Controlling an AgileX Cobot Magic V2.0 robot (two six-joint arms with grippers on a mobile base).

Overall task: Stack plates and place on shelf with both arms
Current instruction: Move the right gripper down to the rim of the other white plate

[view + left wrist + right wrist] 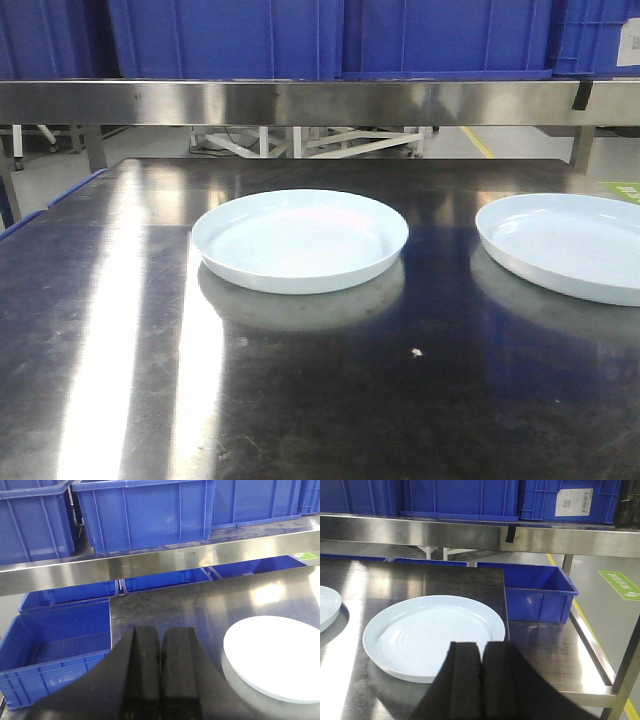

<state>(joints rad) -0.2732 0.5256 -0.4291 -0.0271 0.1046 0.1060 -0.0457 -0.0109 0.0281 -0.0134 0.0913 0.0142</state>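
Steel tabletop point(300, 400), dark and reflective, fills most of the front view. Blue crates point(230, 35) sit on the shelf point(300, 102) behind it. Both plates lie flat on the table, unstacked and well apart: left plate point(300, 240) near centre, right plate point(565, 245) cut off by the frame edge. Left gripper point(161, 665) and right gripper point(481, 680) have fingers pressed together and hold nothing. Small white speck point(416, 352) between the plates.

One pale plate point(300, 240) and its twin point(570, 245) lie flat, apart (unstacked), before the steel shelf point(300, 102).
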